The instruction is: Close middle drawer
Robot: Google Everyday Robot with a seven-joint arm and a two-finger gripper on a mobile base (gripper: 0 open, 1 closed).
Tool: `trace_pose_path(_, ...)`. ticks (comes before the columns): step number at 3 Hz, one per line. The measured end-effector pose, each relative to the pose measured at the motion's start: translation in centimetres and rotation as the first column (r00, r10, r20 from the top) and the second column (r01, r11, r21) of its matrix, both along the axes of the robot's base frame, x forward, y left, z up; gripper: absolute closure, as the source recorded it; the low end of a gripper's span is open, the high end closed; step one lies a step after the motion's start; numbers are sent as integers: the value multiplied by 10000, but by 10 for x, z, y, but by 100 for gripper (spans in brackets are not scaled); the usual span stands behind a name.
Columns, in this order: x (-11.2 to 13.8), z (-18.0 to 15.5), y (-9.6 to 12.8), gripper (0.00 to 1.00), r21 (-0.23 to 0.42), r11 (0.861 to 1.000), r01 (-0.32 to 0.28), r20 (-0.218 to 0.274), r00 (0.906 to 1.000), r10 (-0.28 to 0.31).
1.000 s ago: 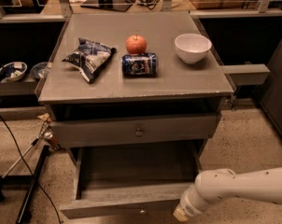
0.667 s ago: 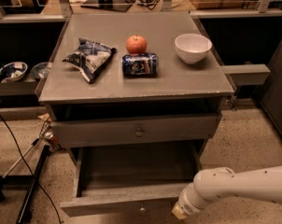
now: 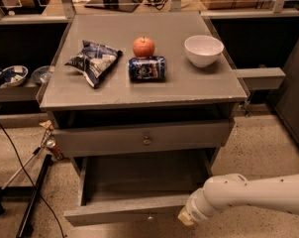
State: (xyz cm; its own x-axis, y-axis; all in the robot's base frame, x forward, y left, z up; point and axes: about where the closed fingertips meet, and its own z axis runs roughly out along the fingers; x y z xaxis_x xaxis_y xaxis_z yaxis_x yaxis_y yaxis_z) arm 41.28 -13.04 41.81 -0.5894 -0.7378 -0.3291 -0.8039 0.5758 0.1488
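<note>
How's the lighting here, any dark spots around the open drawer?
Camera view: tabletop evenly lit, no harsh glare; the middle drawer lies shadowed under the upper drawer; the gripper, at the open drawer's front panel right of the knob, reads bright.

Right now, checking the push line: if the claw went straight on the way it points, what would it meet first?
Probably the front panel of the middle drawer: the claw sits at its right end, pointing left and down. Depth is unclear.

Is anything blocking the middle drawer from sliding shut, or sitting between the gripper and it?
Nothing visible does. The gripper is right by the middle drawer, at the right part of its front panel, and no object shows in the open tray behind that panel.
</note>
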Motion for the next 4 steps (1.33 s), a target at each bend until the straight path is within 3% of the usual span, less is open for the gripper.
trace_pose_path(4, -3, -3, -5, 100, 27, 9998, 180, -76, 9998, -180)
